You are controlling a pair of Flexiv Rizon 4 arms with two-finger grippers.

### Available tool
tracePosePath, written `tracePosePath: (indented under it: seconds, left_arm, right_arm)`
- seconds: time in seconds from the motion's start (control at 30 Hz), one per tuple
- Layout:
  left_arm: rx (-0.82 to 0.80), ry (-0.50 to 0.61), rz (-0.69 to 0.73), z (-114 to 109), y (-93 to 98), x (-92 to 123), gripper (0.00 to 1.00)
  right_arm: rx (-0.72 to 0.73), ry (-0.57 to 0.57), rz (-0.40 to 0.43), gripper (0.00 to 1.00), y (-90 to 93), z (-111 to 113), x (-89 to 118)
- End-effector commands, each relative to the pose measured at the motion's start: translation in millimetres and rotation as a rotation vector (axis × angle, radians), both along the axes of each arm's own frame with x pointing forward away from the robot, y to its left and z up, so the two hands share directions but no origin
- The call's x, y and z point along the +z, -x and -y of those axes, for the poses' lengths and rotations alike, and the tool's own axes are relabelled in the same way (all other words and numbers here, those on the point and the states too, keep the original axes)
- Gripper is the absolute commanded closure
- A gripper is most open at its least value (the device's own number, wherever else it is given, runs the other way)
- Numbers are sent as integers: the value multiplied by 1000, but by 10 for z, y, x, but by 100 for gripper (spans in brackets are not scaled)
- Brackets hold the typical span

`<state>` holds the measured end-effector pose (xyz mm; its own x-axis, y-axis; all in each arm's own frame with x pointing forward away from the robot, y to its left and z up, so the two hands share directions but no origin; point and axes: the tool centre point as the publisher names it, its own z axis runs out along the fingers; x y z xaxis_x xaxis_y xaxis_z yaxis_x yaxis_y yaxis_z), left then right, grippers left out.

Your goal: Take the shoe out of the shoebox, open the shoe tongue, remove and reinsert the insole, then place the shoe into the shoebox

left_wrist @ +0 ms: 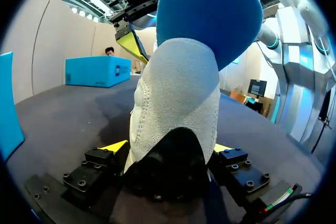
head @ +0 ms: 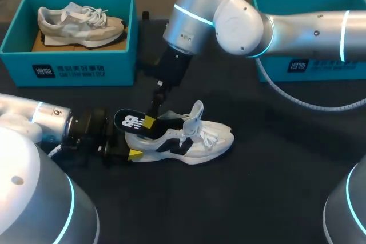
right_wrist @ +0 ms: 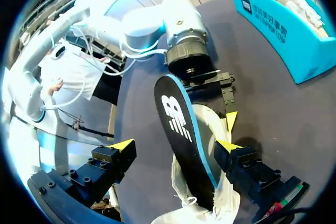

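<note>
A white shoe with black panels (head: 194, 141) lies on its sole on the dark table, toe to the right. My left gripper (head: 128, 143) is shut on its heel; in the left wrist view the heel (left_wrist: 178, 103) fills the space between both yellow tips of the left gripper (left_wrist: 169, 147). A black insole with a blue underside (head: 128, 121) juts up out of the heel opening. My right gripper (head: 150, 119) hangs over it from above, open. In the right wrist view the insole (right_wrist: 176, 129) stands between the spread fingers of the right gripper (right_wrist: 176, 145), close to one fingertip (right_wrist: 228, 145) and apart from the other.
A teal shoebox (head: 68, 64) at the back left holds a second, beige and white shoe (head: 80, 24). Another teal shoebox (head: 320, 67) stands at the back right under my right arm. A grey cable (head: 309, 104) hangs in a loop from that arm.
</note>
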<state>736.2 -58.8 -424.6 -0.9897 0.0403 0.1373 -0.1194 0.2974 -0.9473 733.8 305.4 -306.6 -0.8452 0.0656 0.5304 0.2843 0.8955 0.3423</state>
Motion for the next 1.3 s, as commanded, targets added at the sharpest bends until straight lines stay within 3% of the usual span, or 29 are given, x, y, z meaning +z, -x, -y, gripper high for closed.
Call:
tracePosePath:
  seconds: [0.03, 0.1, 0.13, 0.17, 0.2, 0.3, 0.37, 0.5, 0.9, 1.1, 1.13, 1.17, 1.2, 1.3]
  left_arm:
    - [2, -2, -1, 2, -14, -30, 100]
    - [2, -2, -1, 2, -14, -30, 100]
    - [2, -2, -1, 2, -14, -30, 100]
    - [2, -2, -1, 2, -14, -30, 100]
    - [2, -2, -1, 2, -14, -30, 100]
    - [2, -2, -1, 2, -14, -30, 100]
    - [2, -2, -1, 2, -14, -30, 100]
    - [2, -2, -1, 2, -14, -30, 100]
    - [2, -2, -1, 2, -14, -30, 100]
    - [2, -2, -1, 2, -14, -30, 100]
    - [2, -2, -1, 2, -14, -30, 100]
    - [2, -2, -1, 2, -14, -30, 100]
    - [2, -2, -1, 2, -14, -30, 100]
    - [2, -2, -1, 2, -14, -30, 100]
  right_arm:
    - [-3, -15, -3, 0, 25, -11, -53]
    - [0, -17, -4, 5, 29, -23, -68]
    - [3, -17, -7, 14, 33, -32, -77]
    - [9, -20, -12, 36, 39, -42, -85]
    - [11, -21, -14, 40, 46, -48, -92]
    - [22, -30, -26, 40, 61, -63, -117]
    - [34, -35, -38, 50, 69, -82, -143]
    - [50, -46, -58, 47, 64, -107, -196]
    - [67, -56, -73, 57, 32, -104, -256]
    - [77, -67, -77, 75, 24, -126, -264]
    - [78, -67, -77, 82, 23, -131, -264]
    - [78, -68, -77, 96, 20, -135, -262]
    - [81, -68, -77, 100, 16, -138, -261]
    - [85, -75, -68, 100, 0, -153, -225]
